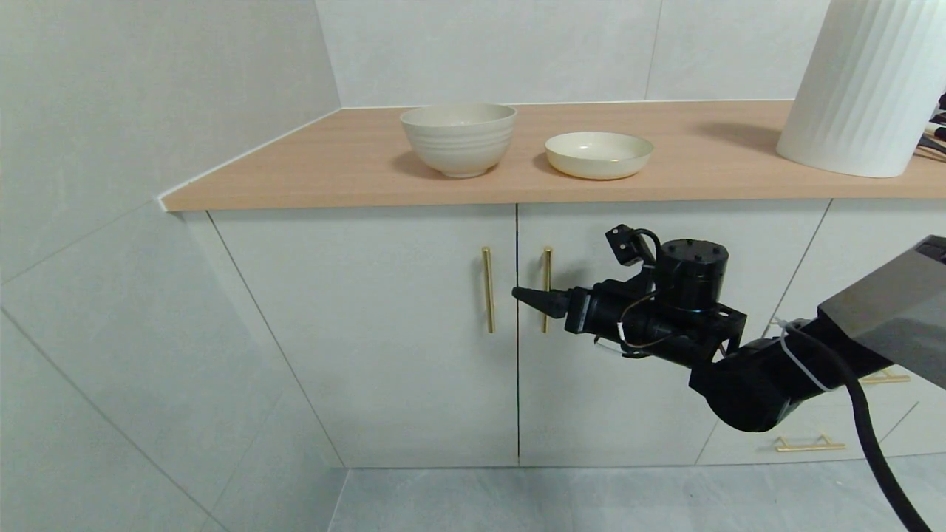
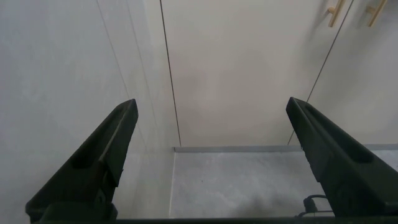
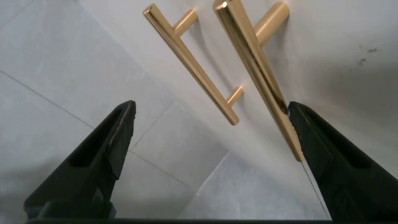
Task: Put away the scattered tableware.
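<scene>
A deep cream bowl (image 1: 458, 139) and a shallow cream dish (image 1: 599, 154) stand side by side on the wooden countertop (image 1: 340, 166). Below them are two closed white cabinet doors with upright gold handles (image 1: 487, 290) (image 1: 547, 290). My right gripper (image 1: 526, 296) is level with the handles, its tip just in front of the right door's handle. In the right wrist view it (image 3: 210, 112) is open, with both gold handles (image 3: 193, 65) (image 3: 258, 74) close ahead between the fingers. My left gripper (image 2: 211, 106) is open and empty, facing the cabinet's foot.
A tall white ribbed container (image 1: 865, 81) stands at the counter's right end. Tiled wall closes off the left side. Drawer fronts with gold pulls (image 1: 809, 445) sit at lower right. Grey floor (image 2: 236, 186) runs along the cabinet base.
</scene>
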Robot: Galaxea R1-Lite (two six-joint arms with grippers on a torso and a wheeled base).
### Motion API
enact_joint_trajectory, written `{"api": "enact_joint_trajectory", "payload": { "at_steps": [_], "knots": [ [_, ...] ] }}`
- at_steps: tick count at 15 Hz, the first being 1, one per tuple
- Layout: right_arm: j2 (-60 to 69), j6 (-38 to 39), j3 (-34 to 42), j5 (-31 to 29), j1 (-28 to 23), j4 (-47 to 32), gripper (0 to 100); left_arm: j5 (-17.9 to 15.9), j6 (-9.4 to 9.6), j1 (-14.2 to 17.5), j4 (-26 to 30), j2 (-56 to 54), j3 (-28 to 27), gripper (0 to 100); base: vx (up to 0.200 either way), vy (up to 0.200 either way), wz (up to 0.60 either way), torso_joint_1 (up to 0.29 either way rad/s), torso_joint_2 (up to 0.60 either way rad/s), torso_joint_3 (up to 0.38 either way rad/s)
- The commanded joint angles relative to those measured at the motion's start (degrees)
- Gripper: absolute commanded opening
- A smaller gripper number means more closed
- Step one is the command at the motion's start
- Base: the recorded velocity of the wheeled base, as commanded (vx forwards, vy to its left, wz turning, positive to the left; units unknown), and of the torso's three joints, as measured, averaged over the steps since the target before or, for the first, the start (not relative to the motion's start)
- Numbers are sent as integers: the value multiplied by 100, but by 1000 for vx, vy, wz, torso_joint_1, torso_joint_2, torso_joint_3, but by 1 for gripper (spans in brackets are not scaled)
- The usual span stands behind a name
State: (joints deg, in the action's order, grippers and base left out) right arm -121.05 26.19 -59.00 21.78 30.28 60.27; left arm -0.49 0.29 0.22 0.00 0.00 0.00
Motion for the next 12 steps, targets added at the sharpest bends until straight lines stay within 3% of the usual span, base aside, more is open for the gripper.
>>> {"api": "enact_joint_trajectory", "payload": {
  "at_steps": [1, 12],
  "knots": [
    [12, 1, -15, 1, 4, 2, 100, 5, -3, 4, 0, 0, 0, 100, 0, 0, 0, 0, 0, 0],
    [-217, 18, -68, 1, 136, 363, 100, -4, -3, 4, 0, 0, 0, 100, 0, 0, 0, 0, 0, 0]
  ]
}}
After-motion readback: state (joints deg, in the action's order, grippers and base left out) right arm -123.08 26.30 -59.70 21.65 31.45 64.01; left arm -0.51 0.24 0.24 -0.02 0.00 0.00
